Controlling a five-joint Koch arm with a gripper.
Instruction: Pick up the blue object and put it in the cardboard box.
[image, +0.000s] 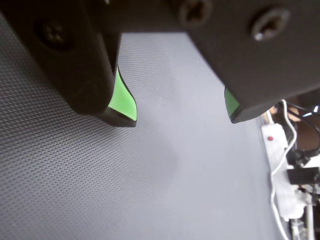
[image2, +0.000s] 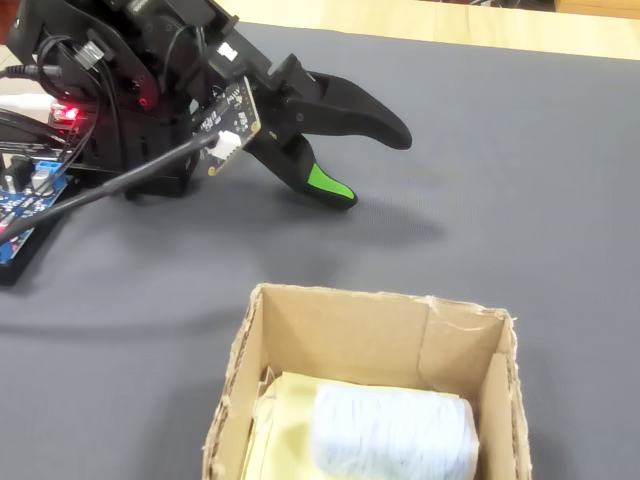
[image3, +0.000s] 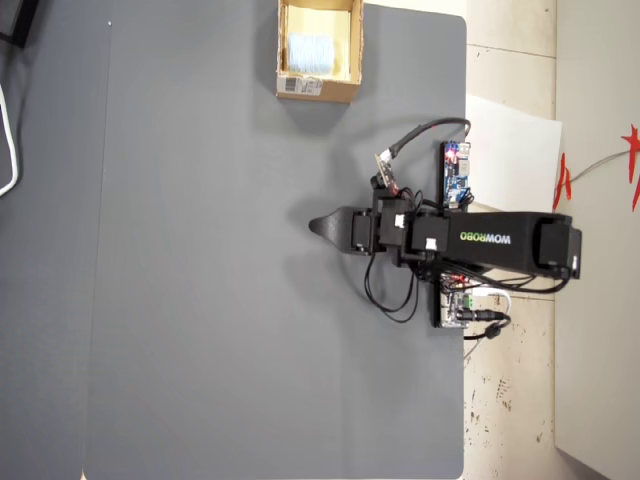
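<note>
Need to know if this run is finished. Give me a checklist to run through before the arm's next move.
1. Blue object inside the cardboard box: ok.
2. End effector empty: ok, only mat shows between the tips.
3. End effector open: ok.
4. End effector clear of the box: ok, apart in the overhead view.
5. Box upright on the grey mat: ok.
6. Cables by the arm base free of snags: cannot tell.
</note>
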